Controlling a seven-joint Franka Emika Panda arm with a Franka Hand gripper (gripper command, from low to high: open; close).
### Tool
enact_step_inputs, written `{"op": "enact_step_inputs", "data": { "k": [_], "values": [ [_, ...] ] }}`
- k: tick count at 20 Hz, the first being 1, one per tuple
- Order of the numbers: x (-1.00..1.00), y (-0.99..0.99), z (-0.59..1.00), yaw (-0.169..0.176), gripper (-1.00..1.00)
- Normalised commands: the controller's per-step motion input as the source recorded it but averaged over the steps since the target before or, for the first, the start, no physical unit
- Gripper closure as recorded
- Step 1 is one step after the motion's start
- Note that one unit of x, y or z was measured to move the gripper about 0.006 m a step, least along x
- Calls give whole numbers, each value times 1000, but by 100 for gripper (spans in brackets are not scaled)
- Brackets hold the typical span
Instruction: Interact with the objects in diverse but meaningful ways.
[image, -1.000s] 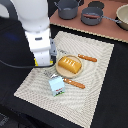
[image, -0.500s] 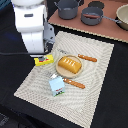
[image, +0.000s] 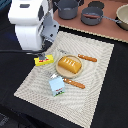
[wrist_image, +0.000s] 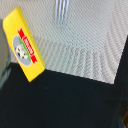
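Observation:
A yellow flat packet (image: 44, 60) with a red and green label lies at the edge of the striped mat (image: 95, 95); the wrist view shows it (wrist_image: 25, 47) lying free. An orange ridged bread loaf (image: 69, 65) rests on a small plate at the mat's middle. A light-blue carton (image: 56, 85) with a white top stands nearer the front. My gripper (image: 46, 49) hangs well above the packet, mostly hidden by the white wrist, and its fingers do not show in either view.
An orange-handled fork (image: 87, 58) and knife (image: 75, 83) flank the plate; the fork's tines (wrist_image: 61, 10) show in the wrist view. Grey pots (image: 69, 7) (image: 92, 16) stand on the tan surface at the back. Dark table surrounds the mat.
The arm has risen and drawn back toward the exterior view's upper left, away from the yellow packet, which stays on the mat's edge.

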Motion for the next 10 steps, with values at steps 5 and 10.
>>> {"op": "enact_step_inputs", "data": {
  "k": [5, 10],
  "values": [
    [840, -342, 376, -111, -100],
    [814, -377, 255, -114, -100]
  ]
}}
